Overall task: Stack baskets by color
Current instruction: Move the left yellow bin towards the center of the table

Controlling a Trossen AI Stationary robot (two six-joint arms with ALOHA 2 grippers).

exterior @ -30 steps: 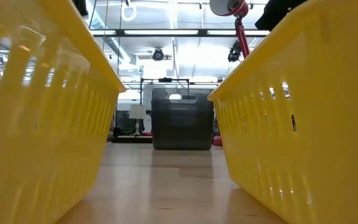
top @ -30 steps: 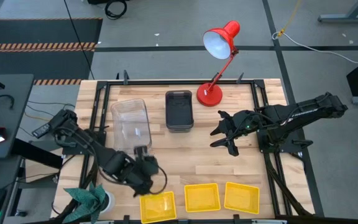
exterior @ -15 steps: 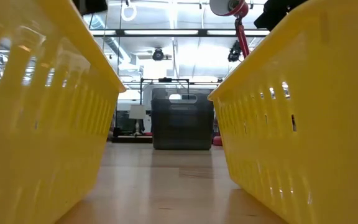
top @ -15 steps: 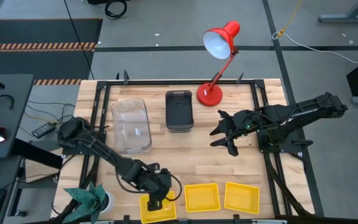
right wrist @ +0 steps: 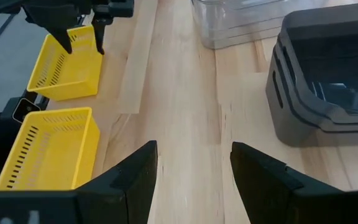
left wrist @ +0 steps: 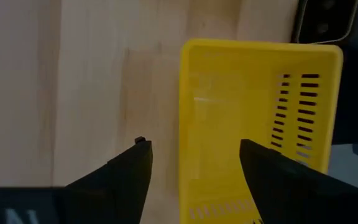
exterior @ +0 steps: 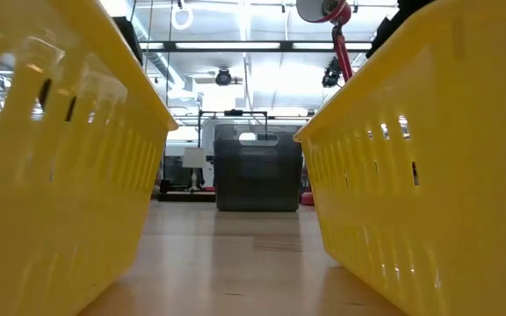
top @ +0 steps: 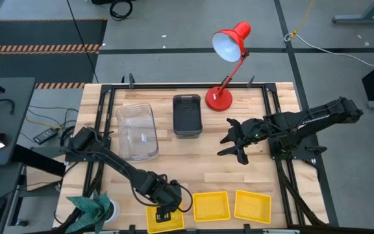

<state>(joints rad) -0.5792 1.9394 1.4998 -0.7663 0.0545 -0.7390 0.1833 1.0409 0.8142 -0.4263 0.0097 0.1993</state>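
Your left claw [top: 163, 212] hangs open over the leftmost yellow basket [top: 165, 218] at the desk's [top: 239, 175] front edge, so pinch one thin slotted wall; it looks light, flexy, probably slippery, while your right claw [top: 231, 145] waits open mid-desk.

left gripper [top: 163, 213] spread, right gripper [top: 230, 144] spread

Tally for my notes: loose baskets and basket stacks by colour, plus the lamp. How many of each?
Loose yellow baskets: 3
Dark grey basket stack: 1
Clear basket stack: 1
Red desk lamp: 1
Total: 6
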